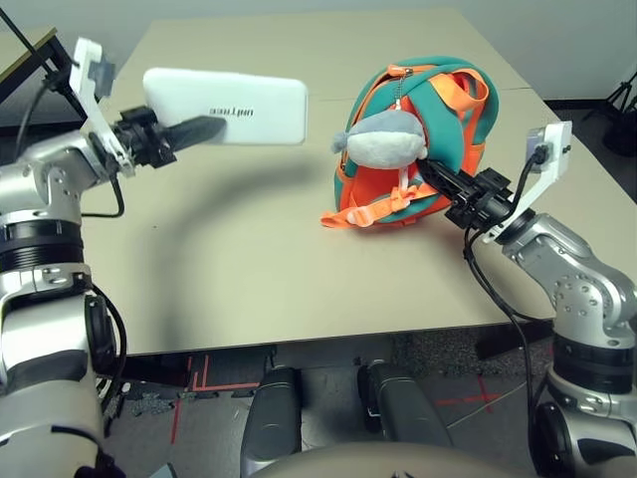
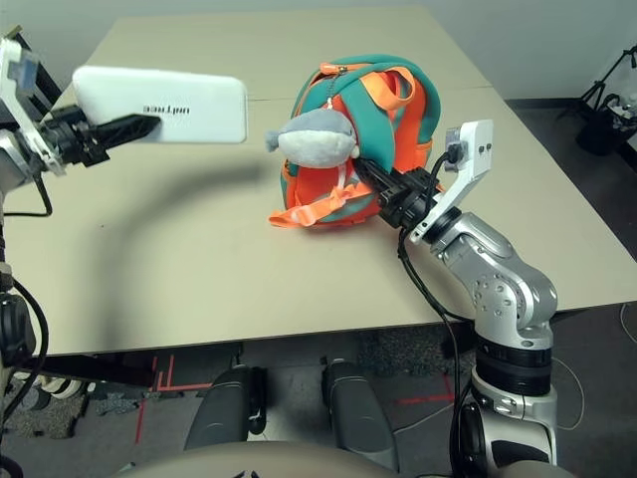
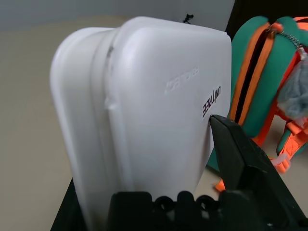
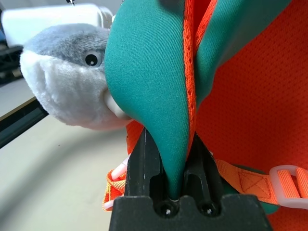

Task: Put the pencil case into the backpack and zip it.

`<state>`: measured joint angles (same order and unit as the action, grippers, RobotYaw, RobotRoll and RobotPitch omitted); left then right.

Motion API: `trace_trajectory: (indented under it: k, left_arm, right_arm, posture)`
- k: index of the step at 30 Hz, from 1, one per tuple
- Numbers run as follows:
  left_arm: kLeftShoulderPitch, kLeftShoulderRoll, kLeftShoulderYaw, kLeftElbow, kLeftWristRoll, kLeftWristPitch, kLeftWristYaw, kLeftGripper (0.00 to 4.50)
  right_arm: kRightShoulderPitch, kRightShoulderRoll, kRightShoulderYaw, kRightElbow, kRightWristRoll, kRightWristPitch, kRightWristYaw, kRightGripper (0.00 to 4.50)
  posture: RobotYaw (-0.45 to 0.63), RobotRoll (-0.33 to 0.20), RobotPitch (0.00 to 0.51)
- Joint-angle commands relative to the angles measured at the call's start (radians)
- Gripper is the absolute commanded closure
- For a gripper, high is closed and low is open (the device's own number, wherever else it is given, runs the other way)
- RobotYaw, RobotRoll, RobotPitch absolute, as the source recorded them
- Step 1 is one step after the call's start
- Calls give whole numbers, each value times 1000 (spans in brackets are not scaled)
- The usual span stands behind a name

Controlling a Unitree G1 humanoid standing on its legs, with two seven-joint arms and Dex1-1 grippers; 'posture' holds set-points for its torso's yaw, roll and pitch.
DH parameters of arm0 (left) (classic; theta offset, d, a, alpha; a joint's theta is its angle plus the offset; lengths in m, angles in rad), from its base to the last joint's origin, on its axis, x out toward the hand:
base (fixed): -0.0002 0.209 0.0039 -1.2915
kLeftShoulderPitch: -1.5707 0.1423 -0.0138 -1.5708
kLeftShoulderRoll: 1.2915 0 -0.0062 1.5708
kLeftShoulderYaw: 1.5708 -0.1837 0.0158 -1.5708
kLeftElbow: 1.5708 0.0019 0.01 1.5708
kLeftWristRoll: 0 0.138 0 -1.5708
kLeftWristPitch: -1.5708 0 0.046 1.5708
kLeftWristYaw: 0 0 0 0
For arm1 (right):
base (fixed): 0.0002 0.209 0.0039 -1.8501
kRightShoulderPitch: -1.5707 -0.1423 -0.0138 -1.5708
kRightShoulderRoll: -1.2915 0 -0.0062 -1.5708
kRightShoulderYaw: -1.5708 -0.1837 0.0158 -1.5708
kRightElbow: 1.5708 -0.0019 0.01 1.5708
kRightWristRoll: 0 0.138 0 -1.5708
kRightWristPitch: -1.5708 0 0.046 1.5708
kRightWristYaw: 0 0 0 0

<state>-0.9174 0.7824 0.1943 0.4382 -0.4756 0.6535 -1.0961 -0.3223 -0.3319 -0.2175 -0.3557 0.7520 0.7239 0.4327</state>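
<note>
1. Table edge runs across the lower middle of the head views, its tan top bare in front of both arms

2. Right gripper, at right of centre in the frame, is clamped shut on a teal, orange-edged fold of the backpack; the right wrist view shows that fold pinched between the two black fingers

3. Backpack stands on the table at centre right, teal and orange, with orange straps trailing onto the tabletop at its lower left side

4. Grey plush shark toy hangs against the backpack's front, just beside the right gripper

5. Left gripper, at upper left of the frame, grips the pencil case by one short end, one black finger lying across its lettered face

6. Pencil case is held up off the table, roughly level, casting a shadow on the tabletop beneath; it sits left of the backpack and apart from it, with its free end toward the bag

7. Left wrist view shows the backpack's dark zip opening, edged in orange, beyond the case
</note>
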Motion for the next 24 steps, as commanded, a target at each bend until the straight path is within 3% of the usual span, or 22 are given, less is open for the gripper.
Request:
trace_trajectory:
  k: [1,6,15,24]
  left_arm:
    - [-36,-25,-40,-12,18,-53,-23,1374]
    - [-68,-56,-92,21,56,-125,-42,1374]
    - [-141,-199,-197,154,194,-376,-25,1374]
    - [-183,-335,-249,237,247,-442,-27,1374]
  right_arm:
    - [-3,0,17,11,-5,-20,12,4394]
    - [-16,2,28,26,-9,-32,13,4394]
    - [-43,2,30,44,-18,-51,12,4394]
    - [-37,11,32,33,-27,-65,5,4394]
  posture:
    - [-129,0,120]
    - [-136,0,112]
    - [-162,0,92]
    - [-187,0,85]
